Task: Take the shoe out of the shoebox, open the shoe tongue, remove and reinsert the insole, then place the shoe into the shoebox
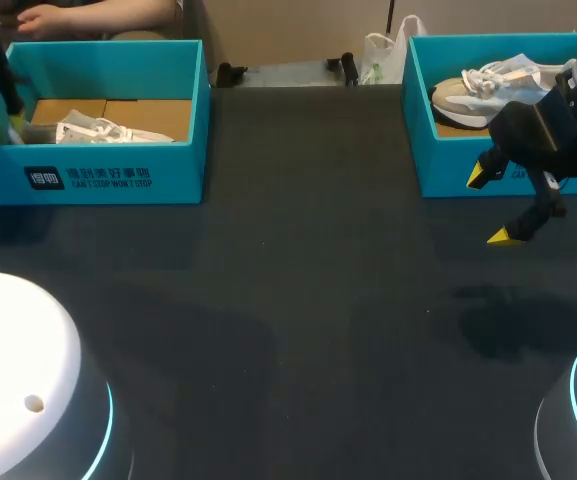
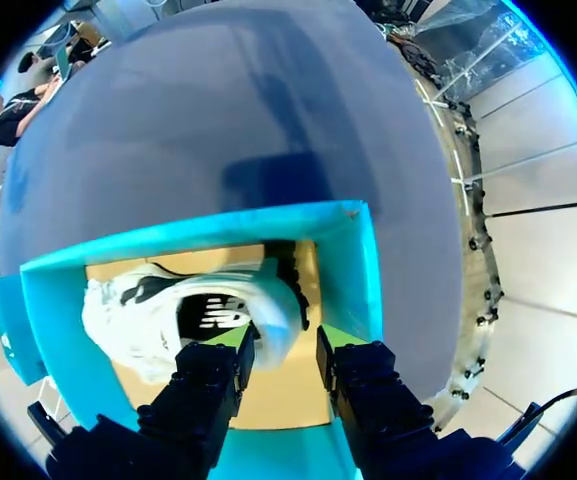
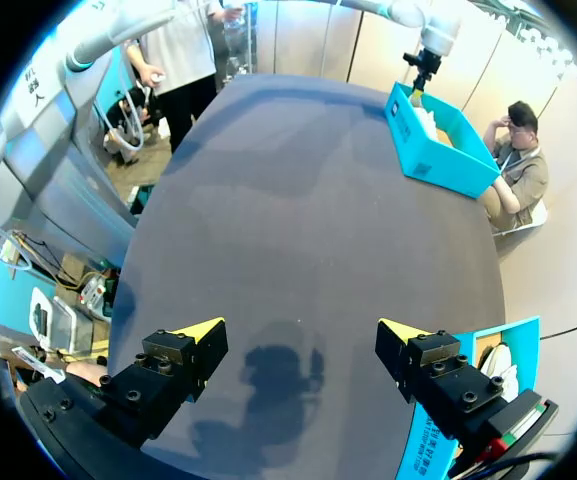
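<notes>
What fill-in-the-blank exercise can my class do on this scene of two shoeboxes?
The left shoebox and the right shoebox each hold one ____. The left gripper is down inside the ____ shoebox. The right gripper hovers over the table with fingers ____.
Missing words: shoe, left, open.
</notes>
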You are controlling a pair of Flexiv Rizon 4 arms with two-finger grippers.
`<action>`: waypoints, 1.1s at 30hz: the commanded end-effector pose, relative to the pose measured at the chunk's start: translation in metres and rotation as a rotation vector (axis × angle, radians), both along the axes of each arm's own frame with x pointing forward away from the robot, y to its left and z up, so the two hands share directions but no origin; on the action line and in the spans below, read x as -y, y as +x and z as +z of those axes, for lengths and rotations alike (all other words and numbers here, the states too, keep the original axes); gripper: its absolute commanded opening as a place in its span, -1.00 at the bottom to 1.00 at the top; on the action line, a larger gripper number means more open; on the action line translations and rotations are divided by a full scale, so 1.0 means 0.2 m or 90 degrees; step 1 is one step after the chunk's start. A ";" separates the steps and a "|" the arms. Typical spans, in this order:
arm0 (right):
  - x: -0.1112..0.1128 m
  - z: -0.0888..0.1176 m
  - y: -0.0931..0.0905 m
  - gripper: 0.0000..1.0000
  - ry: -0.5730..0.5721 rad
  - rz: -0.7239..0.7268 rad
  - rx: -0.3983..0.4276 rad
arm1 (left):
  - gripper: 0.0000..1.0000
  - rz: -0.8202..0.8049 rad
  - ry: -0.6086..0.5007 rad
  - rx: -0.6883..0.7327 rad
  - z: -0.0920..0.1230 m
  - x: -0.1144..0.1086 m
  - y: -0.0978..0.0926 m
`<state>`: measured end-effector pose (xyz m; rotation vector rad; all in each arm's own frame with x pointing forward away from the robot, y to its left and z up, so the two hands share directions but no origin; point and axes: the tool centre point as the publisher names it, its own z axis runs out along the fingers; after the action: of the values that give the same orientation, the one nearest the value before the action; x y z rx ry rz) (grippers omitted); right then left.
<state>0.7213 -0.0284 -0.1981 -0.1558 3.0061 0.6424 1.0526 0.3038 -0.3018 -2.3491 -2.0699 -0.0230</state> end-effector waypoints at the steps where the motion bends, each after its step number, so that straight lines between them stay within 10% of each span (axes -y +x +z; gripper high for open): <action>1: 0.00 0.00 0.00 1.00 -0.001 0.000 0.000 | -0.19 -0.002 -0.009 0.012 0.09 -0.02 -0.04; 8: 0.00 0.00 0.00 1.00 -0.001 0.000 0.000 | -0.02 -0.007 -0.030 0.019 0.22 -0.02 -0.08; 10: 0.00 0.00 0.00 1.00 -0.001 0.000 0.000 | 0.95 -0.013 -0.033 0.032 0.25 -0.03 -0.09; 11: 0.00 0.00 0.00 1.00 -0.001 0.000 0.000 | 1.00 -0.013 -0.033 0.033 0.26 -0.03 -0.10; 33: 0.00 0.00 0.00 1.00 -0.001 0.000 0.000 | 1.00 0.048 -0.062 0.012 0.46 -0.18 -0.25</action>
<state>0.7213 -0.0284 -0.1981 -0.1557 3.0061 0.6424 1.0077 0.3389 -0.2171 -2.3395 -2.2113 0.0585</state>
